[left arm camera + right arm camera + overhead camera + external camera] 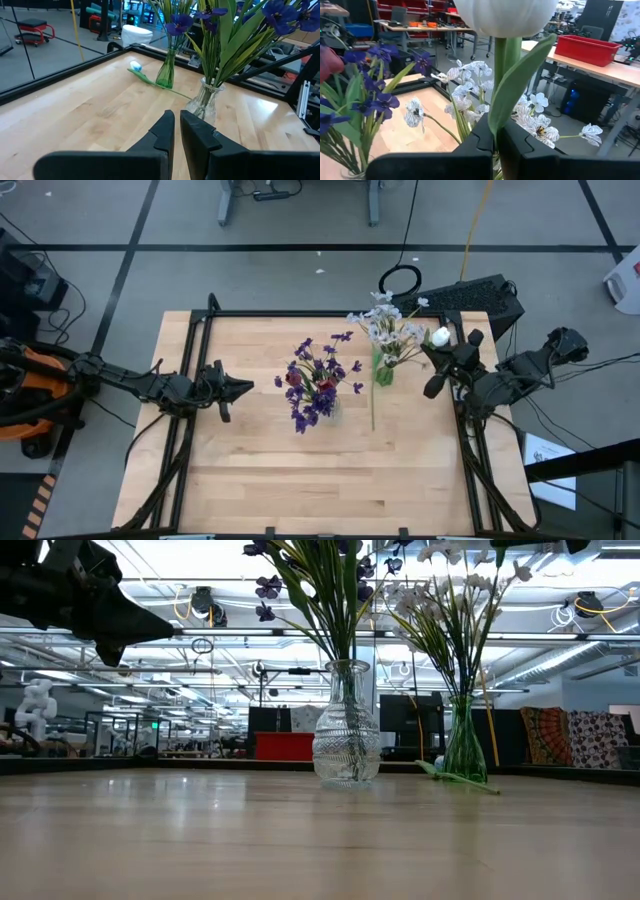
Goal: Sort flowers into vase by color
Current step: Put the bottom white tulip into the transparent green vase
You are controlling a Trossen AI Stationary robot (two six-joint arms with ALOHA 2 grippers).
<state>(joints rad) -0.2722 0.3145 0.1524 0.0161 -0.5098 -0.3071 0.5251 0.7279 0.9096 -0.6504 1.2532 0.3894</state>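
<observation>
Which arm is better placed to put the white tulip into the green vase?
Right. The right gripper already grips the white tulip by its stem, beside the green vase. The left gripper is shut, empty, left of the clear vase.

Two vases (383, 370) mid-table, one loose stem by the green one

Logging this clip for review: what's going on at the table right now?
The right gripper is shut on a white tulip by its stem, holding it up beside the green vase of pale white-blue blossoms. The clear vase at mid-table holds purple flowers and a dark red bud. One loose stem lies on the table by the green vase. The left gripper waits shut over the table's left side, holding nothing.
</observation>
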